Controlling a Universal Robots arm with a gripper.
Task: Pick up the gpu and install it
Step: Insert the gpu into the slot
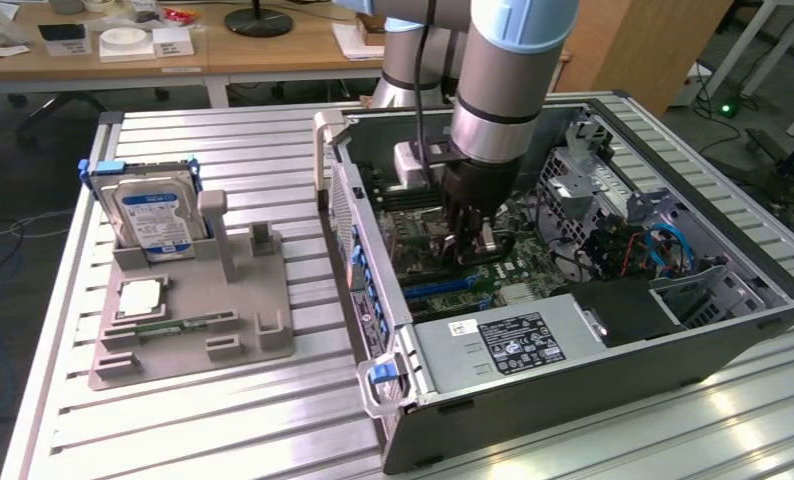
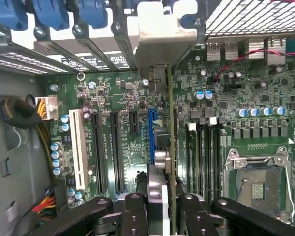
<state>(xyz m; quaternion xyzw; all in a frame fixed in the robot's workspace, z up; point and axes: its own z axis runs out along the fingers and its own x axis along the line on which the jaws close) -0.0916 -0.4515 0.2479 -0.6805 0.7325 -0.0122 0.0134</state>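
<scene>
Ribbed metal table [image 1: 210, 420] carries an open computer case [image 1: 717, 330] lying on its side, with wooden desks [image 1: 264, 50] behind it. Inside the case, the gripper [image 2: 162, 209] has its jaws drawn in on the gpu [image 2: 170, 123], a dark finger [image 2: 135, 211] on either face, gripping the card near one end.

The card stands on edge over the green motherboard [image 2: 113, 93]. Its pale metal bracket [image 2: 164, 34] lies against the row of rear slot openings, next to the blue clips [image 2: 54, 12]. The card runs just beside the blue slot [image 2: 150, 132]; whether its lower edge is seated in a slot cannot be told.

Black slots [image 2: 96, 147] and a white slot [image 2: 77, 147] lie parallel to the card on one side. The memory slots [image 2: 201, 152] and the open processor socket [image 2: 255, 182] lie on the other. Yellow cables [image 2: 44, 137] run along the case wall.

In the exterior view, the arm [image 1: 504, 90] reaches down from above into the middle of the case, with the gripper low over the board. A grey power supply [image 1: 504, 345] sits in the near corner of the case.

On the exterior view's left, well apart from the case, a grey holder [image 1: 237, 340] rests on the table. A hard drive [image 1: 157, 215] with a blue label stands upright in it. A square chip [image 1: 141, 298] lies flat in front of the drive, and a small green memory stick [image 1: 170, 327] lies just nearer the camera.
</scene>
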